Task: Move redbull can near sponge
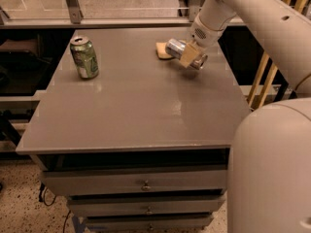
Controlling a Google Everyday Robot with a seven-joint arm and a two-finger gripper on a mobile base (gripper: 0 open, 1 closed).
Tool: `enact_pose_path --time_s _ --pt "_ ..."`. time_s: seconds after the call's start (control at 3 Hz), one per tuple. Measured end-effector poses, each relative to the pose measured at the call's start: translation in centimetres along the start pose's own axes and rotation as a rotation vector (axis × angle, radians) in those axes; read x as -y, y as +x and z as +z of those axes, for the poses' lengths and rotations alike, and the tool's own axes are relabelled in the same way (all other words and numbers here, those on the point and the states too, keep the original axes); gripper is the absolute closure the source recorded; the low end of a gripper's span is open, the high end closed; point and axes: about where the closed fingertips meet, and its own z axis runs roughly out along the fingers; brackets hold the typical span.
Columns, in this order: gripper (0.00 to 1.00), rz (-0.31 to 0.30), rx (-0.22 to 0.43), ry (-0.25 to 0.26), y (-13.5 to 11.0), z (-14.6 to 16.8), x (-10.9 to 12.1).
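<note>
Far right of the table [136, 110]: the gripper [187, 57] is closed around the redbull can [174, 47] and holds it on its side, low over the surface. Whether the can touches the table cannot be told. The sponge [162, 51] lies flat just beside the can's left end. The green can [84, 57] stands upright, well apart, at the far left. Drawers [141, 182] lie below the tabletop.

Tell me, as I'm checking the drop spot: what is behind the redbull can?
The sponge lies on the table just behind the redbull can, which the gripper holds sideways at the far right. The sponge's right end is covered by the can.
</note>
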Motion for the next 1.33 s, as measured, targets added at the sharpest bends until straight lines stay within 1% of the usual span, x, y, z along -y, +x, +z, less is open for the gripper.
enact_pose_path --time_s 0.67,1.0,1.33 --pt "1.00 0.020 -0.043 -0.013 1.0 1.4 0.5" --pt "0.85 0.020 -0.047 -0.016 1.0 1.8 0.5" --pt "0.63 0.019 -0.049 -0.019 1.0 2.2 0.5"
